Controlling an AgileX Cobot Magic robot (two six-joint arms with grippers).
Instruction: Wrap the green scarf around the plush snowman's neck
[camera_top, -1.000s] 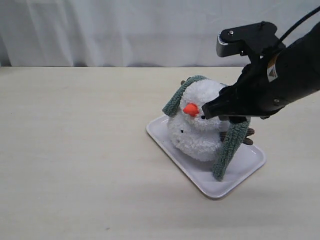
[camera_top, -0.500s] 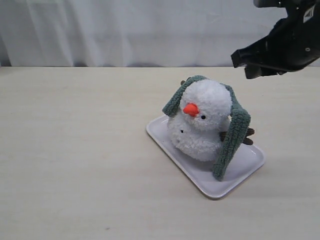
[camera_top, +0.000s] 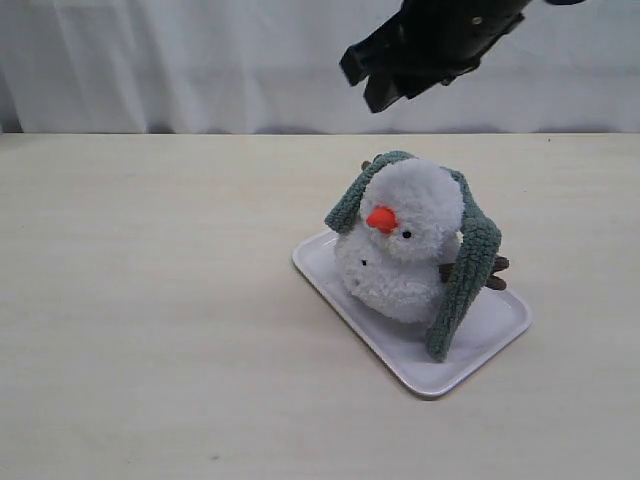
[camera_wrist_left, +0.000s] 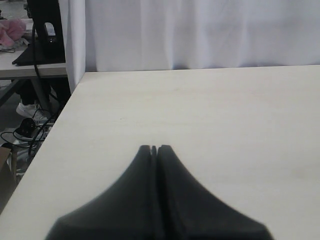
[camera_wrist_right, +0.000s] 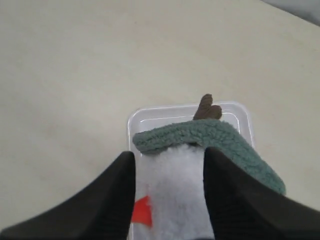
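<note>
Two grippers, one in range. Left gripper (camera_wrist_left: 154, 148), jaws pressed together, faces only table (camera_wrist_left: 225, 110). Green scarf (camera_top: 465, 270) drapes over the plush snowman (camera_top: 395, 268) head, short end left, long end right down to the white tray (camera_top: 318, 262). Right gripper (camera_top: 361, 86), jaws apart and empty, hovers directly above.

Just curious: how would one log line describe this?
fuzzy grey-green scarf: draped over head of fluffy white plush snowman; right pincer: open, above; left pincer: shut
</note>
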